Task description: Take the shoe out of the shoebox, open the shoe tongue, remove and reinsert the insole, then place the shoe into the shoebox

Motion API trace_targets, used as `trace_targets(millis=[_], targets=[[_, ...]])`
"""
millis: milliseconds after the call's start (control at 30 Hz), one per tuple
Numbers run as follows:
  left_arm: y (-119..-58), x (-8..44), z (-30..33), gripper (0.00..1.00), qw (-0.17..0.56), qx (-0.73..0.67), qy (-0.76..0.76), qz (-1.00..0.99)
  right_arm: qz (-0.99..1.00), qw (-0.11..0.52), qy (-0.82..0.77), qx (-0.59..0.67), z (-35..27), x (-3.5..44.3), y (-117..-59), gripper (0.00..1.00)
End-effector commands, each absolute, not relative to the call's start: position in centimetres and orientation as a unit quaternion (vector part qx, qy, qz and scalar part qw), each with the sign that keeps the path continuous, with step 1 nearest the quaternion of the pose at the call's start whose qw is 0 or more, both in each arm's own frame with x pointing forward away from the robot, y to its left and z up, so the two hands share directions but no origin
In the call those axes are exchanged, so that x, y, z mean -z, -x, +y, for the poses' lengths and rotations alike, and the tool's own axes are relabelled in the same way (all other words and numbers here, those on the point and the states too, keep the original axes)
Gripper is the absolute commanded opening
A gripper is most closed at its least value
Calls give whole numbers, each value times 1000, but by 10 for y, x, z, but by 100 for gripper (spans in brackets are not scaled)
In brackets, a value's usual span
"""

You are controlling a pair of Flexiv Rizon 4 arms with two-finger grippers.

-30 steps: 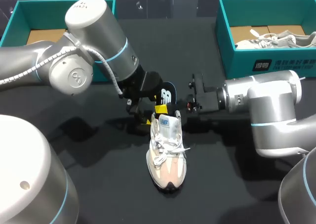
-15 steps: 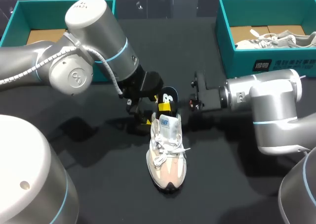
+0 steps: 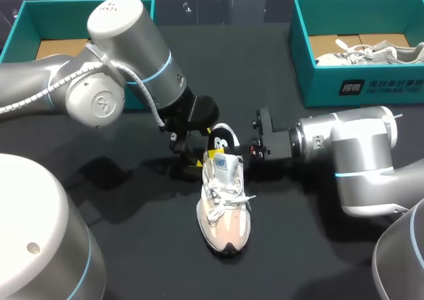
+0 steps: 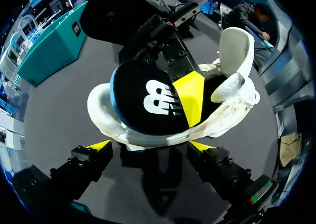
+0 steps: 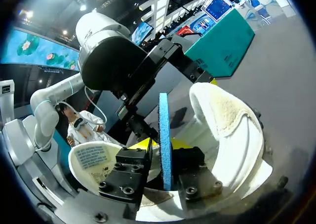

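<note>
Black insole (image 3: 222, 136) sticks up out of the back of the shoe (image 3: 225, 210). Only part of it is inside. The shoe is out of its box and stands near the middle of the dark worktop (image 3: 146, 237). Its toe points away from both claws.

Your right claw (image 5: 164, 157) is pinching the insole by its thin blue edge, with one finger on each side. Your left claw (image 4: 149, 147) has its fingers spread wide just to the left of the heel (image 4: 148, 135). It is holding nothing.

I think you are in the middle of the insole step. I cannot tell if the insole is going in or coming out.

If it is going in, do it like this:
- Tip the front of the insole down toward the toe and slide it along the floor of the shoe. Do not push it straight down.
- Go slowly so it does not fold or catch on the soft heel lining (image 5: 224, 115).
- See that the tongue (image 5: 94, 159) is bent well back, so the hole is big.
- The shoe may slide forward when you push. You could close the left claw on the heel to stop that.
- Let go only when the insole lies flat.

The green shoebox (image 3: 53, 15) at the far left corner waits for the shoe after that.
</note>
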State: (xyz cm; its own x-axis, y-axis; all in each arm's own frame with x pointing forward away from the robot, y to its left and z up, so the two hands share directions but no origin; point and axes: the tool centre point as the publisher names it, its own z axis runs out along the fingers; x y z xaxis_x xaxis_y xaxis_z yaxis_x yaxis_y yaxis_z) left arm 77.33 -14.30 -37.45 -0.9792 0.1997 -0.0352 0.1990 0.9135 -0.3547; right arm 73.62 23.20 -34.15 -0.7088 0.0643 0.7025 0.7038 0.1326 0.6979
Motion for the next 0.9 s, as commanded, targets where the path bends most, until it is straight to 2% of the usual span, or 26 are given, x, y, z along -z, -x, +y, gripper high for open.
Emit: trace_targets(millis=[33,233,433,467,533,900], targets=[[-774,375,-144,100,1,-180,102,-978,-719,253,269,589,232,324,-740,33],[-774,375,-144,100,1,-180,102,-978,-731,237,265,583,222,313,-750,31],[-774,375,-144,100,1,-180,102,-978,-728,232,270,586,216,314,-757,22],[-774,375,-144,100,1,-180,102,-978,-726,232,275,586,214,316,-758,19],[-774,375,-144,100,1,-180,102,-978,-719,237,284,588,212,324,-758,0],[-774,375,-144,100,1,-180,102,-978,-699,289,315,573,219,356,-734,0]])
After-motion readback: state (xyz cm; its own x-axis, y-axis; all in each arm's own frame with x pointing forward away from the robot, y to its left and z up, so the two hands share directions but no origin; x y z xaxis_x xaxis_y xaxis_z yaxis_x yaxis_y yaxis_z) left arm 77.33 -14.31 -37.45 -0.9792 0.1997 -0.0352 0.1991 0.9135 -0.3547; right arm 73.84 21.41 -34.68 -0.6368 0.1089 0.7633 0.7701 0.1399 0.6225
